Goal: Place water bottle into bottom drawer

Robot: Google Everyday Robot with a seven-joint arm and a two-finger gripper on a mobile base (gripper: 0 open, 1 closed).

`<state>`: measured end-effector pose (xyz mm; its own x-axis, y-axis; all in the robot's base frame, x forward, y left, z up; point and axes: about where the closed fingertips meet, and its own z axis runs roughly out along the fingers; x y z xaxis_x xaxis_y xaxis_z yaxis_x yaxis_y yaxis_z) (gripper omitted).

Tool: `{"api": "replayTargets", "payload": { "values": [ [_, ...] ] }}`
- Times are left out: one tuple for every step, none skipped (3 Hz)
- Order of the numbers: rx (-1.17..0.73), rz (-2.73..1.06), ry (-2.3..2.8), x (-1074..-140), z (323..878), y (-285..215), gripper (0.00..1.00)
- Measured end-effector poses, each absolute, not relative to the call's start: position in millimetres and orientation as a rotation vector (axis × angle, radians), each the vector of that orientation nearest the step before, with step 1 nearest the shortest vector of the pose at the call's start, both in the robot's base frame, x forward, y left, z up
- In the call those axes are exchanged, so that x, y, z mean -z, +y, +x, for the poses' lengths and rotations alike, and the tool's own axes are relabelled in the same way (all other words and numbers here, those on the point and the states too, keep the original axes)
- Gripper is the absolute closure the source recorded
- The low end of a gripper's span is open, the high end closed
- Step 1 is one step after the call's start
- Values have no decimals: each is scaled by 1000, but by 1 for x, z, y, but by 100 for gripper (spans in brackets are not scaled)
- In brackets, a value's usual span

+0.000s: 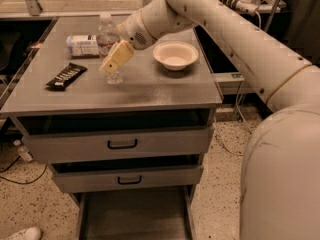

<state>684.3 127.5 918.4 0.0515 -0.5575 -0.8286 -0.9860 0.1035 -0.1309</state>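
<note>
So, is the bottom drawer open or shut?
Open: the bottom drawer is pulled out, its grey floor visible. The gripper is at the water bottle on the cabinet.

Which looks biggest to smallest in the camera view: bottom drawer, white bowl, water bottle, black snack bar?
Largest: bottom drawer.
Then white bowl, water bottle and black snack bar: too alike to rank.
The tool is at the water bottle.

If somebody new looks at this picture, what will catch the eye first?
The big white arm reaches in from the right, its tool at the water bottle standing on the cabinet top. Below, the bottom drawer stands open; a white bowl sits right of the bottle.
</note>
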Motion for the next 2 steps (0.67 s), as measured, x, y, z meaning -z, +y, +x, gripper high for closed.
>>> {"api": "replayTargets", "payload": {
  "values": [
    [-689,-1575,1600,-920,681,135,0],
    [-689,-1575,1600,-920,681,135,19]
  ]
}}
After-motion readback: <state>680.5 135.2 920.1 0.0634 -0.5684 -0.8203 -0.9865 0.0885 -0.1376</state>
